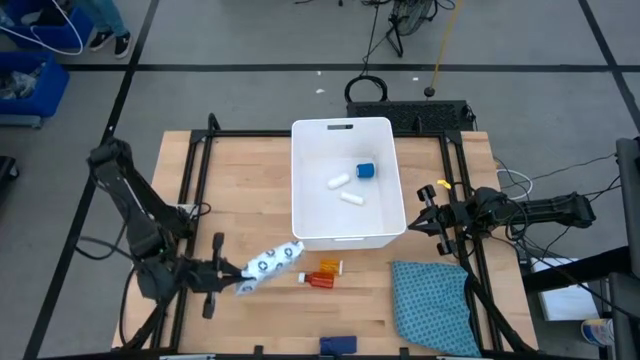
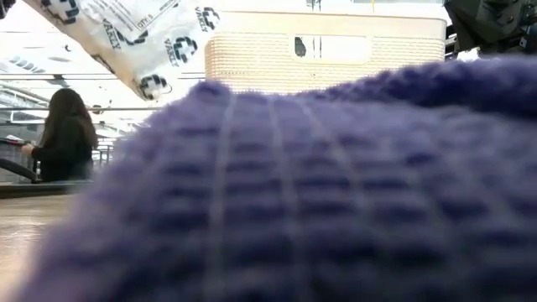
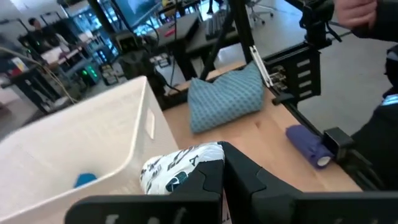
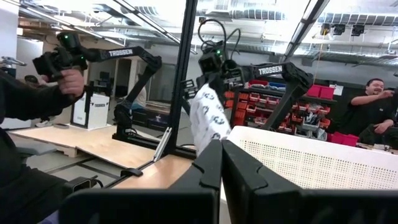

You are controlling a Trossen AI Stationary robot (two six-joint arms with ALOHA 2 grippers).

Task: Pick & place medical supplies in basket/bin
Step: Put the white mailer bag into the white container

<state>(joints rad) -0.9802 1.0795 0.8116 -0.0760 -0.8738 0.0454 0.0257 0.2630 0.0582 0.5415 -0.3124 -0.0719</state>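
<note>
Left hand [image 1: 225,276] near the counter's front-left, pinching one end of the packet [image 1: 268,262], held off the wood so the free end points toward the bin's [image 1: 300,180] near corner, probably ready to clear the rim and drop inside. Bin at the counter's middle toward the far edge, already holding a blue cube [image 1: 366,170] and two white rolls [image 1: 345,190]. Two orange bottles [image 1: 323,273] lying on the wood just in front of the bin, beside the packet; blue bar [image 1: 338,344] at the front edge; teal cloth [image 1: 432,300] at the front-right corner. Right hand [image 1: 425,212] waiting beside the bin's right wall, fingers closed, holding nothing, kept out of the way.
</note>
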